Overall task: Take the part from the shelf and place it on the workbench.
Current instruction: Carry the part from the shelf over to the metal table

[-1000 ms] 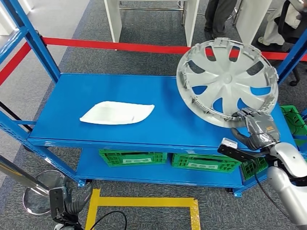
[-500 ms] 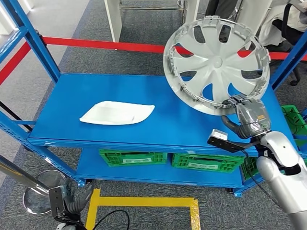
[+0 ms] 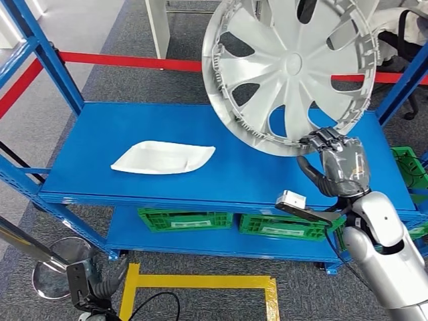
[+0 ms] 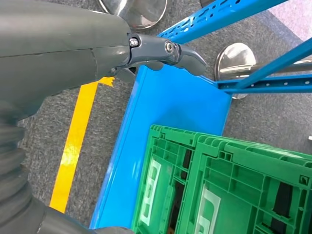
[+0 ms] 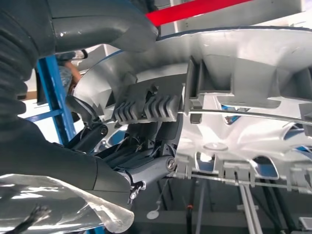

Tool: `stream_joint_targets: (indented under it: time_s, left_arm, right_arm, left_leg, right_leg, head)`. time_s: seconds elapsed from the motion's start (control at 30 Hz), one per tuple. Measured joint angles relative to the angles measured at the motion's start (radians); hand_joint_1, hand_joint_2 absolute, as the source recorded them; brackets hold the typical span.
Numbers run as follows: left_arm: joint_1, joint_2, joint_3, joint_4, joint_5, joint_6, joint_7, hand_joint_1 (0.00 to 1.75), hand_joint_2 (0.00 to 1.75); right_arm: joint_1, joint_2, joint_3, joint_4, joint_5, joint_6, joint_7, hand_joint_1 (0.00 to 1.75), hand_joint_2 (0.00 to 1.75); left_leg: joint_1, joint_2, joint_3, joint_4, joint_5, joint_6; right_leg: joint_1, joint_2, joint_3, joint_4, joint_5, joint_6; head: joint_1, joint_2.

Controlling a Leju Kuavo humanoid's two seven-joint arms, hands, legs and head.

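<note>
Up at 1 o'clock in your head view sits the hubcap: silver plastic, spoked with cutouts, clips round the rim, tilted up on edge above the blue shelf. Count-wise: one hubcap, one white flat piece at 9 o'clock on the shelf, two green crates on the lower level. Your left hand hangs low beside a crate, holding nothing, though I can't tell how far its fingers are spread. Your right hand at 4 o'clock has its fingers clamped on the hubcap's lower rim.
</note>
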Motion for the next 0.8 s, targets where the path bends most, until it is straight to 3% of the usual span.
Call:
stream_joint_targets:
  time_s: [0.13,0.27,0.33,0.4,0.43,0.47,0.5,0.53,0.57,0.6,0.67,0.8]
  left_arm:
    - [0.000,-0.001,-0.003,0.000,-0.007,0.007,0.000,0.00,1.75]
    - [0.001,-0.002,-0.007,-0.006,-0.015,0.015,-0.001,0.00,1.75]
    - [0.000,-0.005,-0.009,-0.010,-0.019,0.020,-0.001,0.00,1.75]
    - [0.003,-0.007,-0.011,-0.012,-0.022,0.025,-0.001,0.00,1.75]
    - [0.005,-0.008,-0.011,-0.012,-0.023,0.026,-0.001,0.00,1.75]
    - [0.008,-0.009,-0.012,-0.013,-0.024,0.028,0.000,0.00,1.75]
    - [0.009,-0.009,-0.012,-0.013,-0.024,0.029,0.000,0.00,1.75]
    - [0.010,-0.009,-0.012,-0.014,-0.025,0.030,0.000,0.00,1.75]
    - [0.010,-0.009,-0.012,-0.015,-0.026,0.032,0.000,0.00,1.75]
    - [0.010,-0.008,-0.012,-0.016,-0.028,0.036,0.001,0.00,1.75]
    - [0.012,-0.007,-0.012,-0.020,-0.036,0.049,0.002,0.00,1.75]
    - [0.014,-0.007,-0.012,-0.024,-0.057,0.085,0.002,0.00,1.75]
  right_arm:
    - [0.004,0.007,0.011,-0.007,-0.014,0.021,-0.001,1.75,1.75]
    - [0.005,0.008,0.016,-0.022,-0.074,0.071,-0.012,1.75,1.75]
    - [0.006,0.008,0.017,-0.029,-0.070,0.079,-0.012,1.75,1.75]
    - [0.007,0.009,0.020,-0.031,-0.048,0.079,-0.007,1.75,1.75]
    - [0.008,0.009,0.022,-0.031,-0.039,0.079,-0.006,1.75,1.75]
    - [0.008,0.009,0.026,-0.031,-0.032,0.079,-0.004,1.75,1.75]
    - [0.008,0.009,0.029,-0.031,-0.028,0.079,-0.004,1.75,1.75]
    - [0.008,0.009,0.033,-0.031,-0.024,0.079,-0.003,1.75,1.75]
    - [0.008,0.009,0.037,-0.031,-0.018,0.079,-0.002,1.75,1.75]
    - [0.007,0.009,0.040,-0.032,-0.010,0.079,-0.001,1.75,1.75]
    - [0.010,0.009,0.049,-0.033,0.006,0.083,0.001,1.75,1.75]
    - [0.015,0.009,0.064,-0.036,0.018,0.088,0.005,1.75,1.75]
  left_leg:
    - [0.000,0.000,0.000,0.000,0.000,0.000]
    - [0.000,0.003,0.013,-0.026,0.016,0.021]
    - [0.007,0.007,0.028,-0.057,0.030,0.029]
    - [0.008,0.007,0.031,-0.060,0.030,0.030]
    - [0.009,0.007,0.032,-0.059,0.027,0.028]
    - [0.012,0.007,0.034,-0.057,0.022,0.023]
    - [0.017,0.006,0.037,-0.052,0.015,0.016]
    - [0.023,0.004,0.040,-0.043,0.005,0.008]
    - [0.027,0.002,0.039,-0.031,-0.007,-0.003]
    - [0.029,0.000,0.034,-0.014,-0.019,-0.013]
    - [0.027,-0.002,0.019,0.011,-0.030,-0.029]
    - [0.028,0.002,-0.004,0.053,-0.057,-0.041]
  right_leg:
    - [0.000,0.000,0.000,0.000,0.000,0.000]
    - [-0.004,-0.002,-0.003,-0.011,0.004,0.013]
    - [-0.002,-0.003,-0.040,0.051,-0.027,0.012]
    - [-0.002,-0.003,-0.114,0.181,-0.071,0.013]
    - [-0.004,-0.004,-0.149,0.232,-0.078,0.017]
    - [-0.006,-0.004,-0.169,0.250,-0.064,0.021]
    - [-0.009,-0.005,-0.169,0.228,-0.030,0.026]
    - [-0.013,-0.007,-0.153,0.172,0.015,0.033]
    - [-0.015,-0.007,-0.132,0.120,0.046,0.041]
    - [-0.017,-0.006,-0.111,0.073,0.060,0.042]
    - [-0.014,-0.003,-0.096,0.052,0.047,0.029]
    - [-0.016,-0.001,-0.100,0.063,0.031,0.000]
  head:
    - [0.000,0.000]
    - [0.001,0.000]
    - [0.004,0.000]
    - [0.006,0.000]
    - [0.006,0.000]
    - [0.006,0.000]
    - [0.006,0.000]
    - [0.006,0.000]
    - [0.008,0.000]
    - [0.012,0.000]
    - [0.015,0.000]
    - [0.006,0.000]
